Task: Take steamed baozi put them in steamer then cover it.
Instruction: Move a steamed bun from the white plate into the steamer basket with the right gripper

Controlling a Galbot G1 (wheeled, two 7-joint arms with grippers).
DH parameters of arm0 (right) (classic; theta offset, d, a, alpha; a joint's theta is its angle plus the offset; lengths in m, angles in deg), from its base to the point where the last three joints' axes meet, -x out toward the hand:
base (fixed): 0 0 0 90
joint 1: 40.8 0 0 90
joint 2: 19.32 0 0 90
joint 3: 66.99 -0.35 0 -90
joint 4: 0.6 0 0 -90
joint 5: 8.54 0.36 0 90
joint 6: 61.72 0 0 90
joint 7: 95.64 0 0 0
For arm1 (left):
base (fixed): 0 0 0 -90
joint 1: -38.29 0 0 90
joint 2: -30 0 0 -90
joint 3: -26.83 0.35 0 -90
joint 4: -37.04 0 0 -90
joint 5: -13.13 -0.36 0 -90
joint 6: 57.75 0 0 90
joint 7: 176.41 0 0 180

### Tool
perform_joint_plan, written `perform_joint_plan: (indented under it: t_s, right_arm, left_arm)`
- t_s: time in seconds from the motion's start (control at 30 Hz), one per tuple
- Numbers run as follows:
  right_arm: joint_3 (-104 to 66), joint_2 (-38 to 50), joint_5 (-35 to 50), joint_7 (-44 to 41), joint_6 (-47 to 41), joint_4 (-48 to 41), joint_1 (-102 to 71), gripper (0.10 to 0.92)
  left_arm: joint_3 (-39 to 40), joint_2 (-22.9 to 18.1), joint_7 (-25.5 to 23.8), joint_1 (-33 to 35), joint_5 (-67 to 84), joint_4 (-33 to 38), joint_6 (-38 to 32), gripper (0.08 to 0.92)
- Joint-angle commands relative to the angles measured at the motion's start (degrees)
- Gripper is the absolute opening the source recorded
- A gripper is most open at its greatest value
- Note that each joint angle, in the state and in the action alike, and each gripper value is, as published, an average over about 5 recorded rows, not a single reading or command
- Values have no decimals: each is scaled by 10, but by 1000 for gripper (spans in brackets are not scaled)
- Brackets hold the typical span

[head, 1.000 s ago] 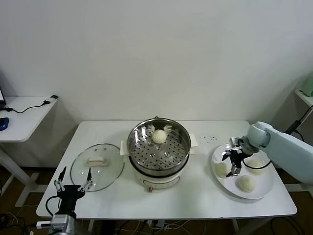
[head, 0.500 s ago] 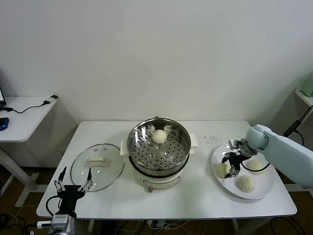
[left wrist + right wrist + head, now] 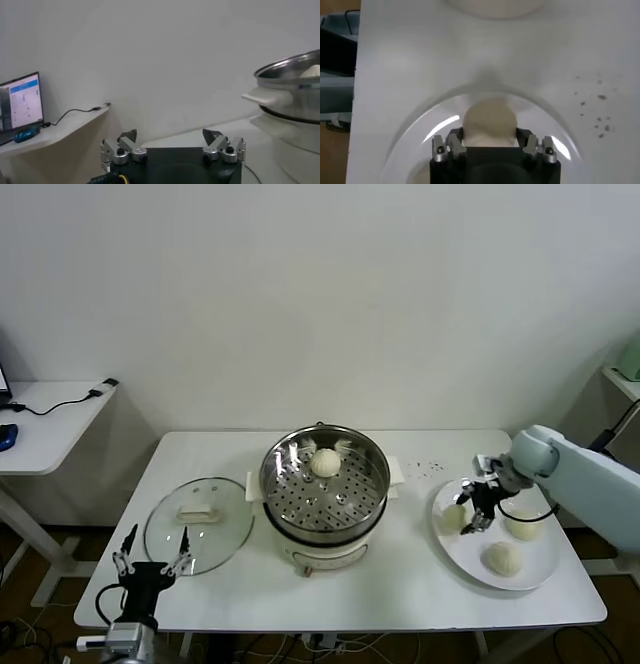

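One baozi point(image 3: 325, 462) lies on the perforated floor of the steamer point(image 3: 322, 504) at the table's middle. Three more are at the white plate point(image 3: 462, 562) on the right. My right gripper point(image 3: 474, 512) is shut on the leftmost of them point(image 3: 455, 517), and in the right wrist view this bun point(image 3: 489, 122) fills the gap between the pads point(image 3: 456, 141). The other two point(image 3: 525, 524) point(image 3: 503, 558) rest on the plate. The glass cover point(image 3: 215, 539) lies flat left of the steamer. My left gripper point(image 3: 151, 563) stands open above the table's front left part, holding nothing.
A side table point(image 3: 50, 409) with a cable stands at the far left, and a lit monitor point(image 3: 22, 102) shows in the left wrist view. Dark specks point(image 3: 430, 467) dot the tabletop between steamer and plate. The steamer's side handle point(image 3: 262, 97) sticks out toward the cover.
My right gripper has shut on the leftmost bun and shifted a little toward the back of the plate with it. The left arm has not moved.
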Motion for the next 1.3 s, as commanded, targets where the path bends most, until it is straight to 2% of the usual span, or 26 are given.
perform_joint_plan:
  t_s: [0.03,0.23,0.47,0.83,1.3]
  right_arm:
    - [203,-42,161,-4,-8,-9,291,687]
    - [276,-143,265,1,-30,-15,402,687]
    - [282,-265,338,23,-55,-22,401,690]
    - [259,-371,328,81,-89,-7,295,696]
    - [275,-401,313,101,-93,-18,207,696]
  left_arm:
    - [5,0,-1,2,1,1,-2,823]
    - [13,-1,-2,0,-1,-8,-7,823]
    - [18,3,-2,3,0,1,-7,823]
    - [14,7,-2,16,12,2,-12,823]
    - [9,14,-3,12,19,-5,-11,823]
